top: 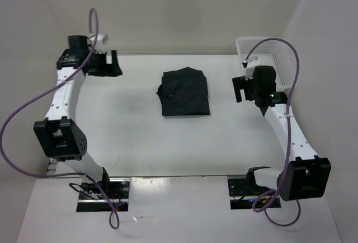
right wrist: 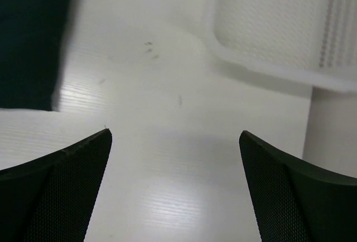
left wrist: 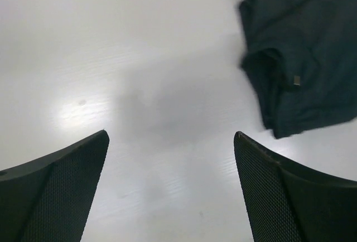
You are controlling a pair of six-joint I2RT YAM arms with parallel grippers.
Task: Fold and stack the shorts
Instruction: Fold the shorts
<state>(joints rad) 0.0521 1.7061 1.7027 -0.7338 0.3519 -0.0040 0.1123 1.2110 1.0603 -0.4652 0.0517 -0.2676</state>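
Shorts (top: 184,93) black, lying as a compact folded rectangle on the desk (top: 140,142), mid-width, nearer the far edge than the near one; nothing touching them. The top fold edge looks a bit uneven in the left wrist view (left wrist: 301,58). There's a small pale tag (left wrist: 297,80) on the cloth, too small to read, and no other writing or brand is legible. Left arm (top: 66,94) reaches to the far left corner, jaws spread wide and empty over bare desk, shorts off to their side. Right arm (top: 285,125) sits by the right edge, jaws also apart with nothing held, between the shorts and the white mesh basket (top: 246,42) in the far right corner. Basket contents can't be told. Judging by this, the fold looks done and stacking is next, which calls for a grip on the whole packet without undoing it.
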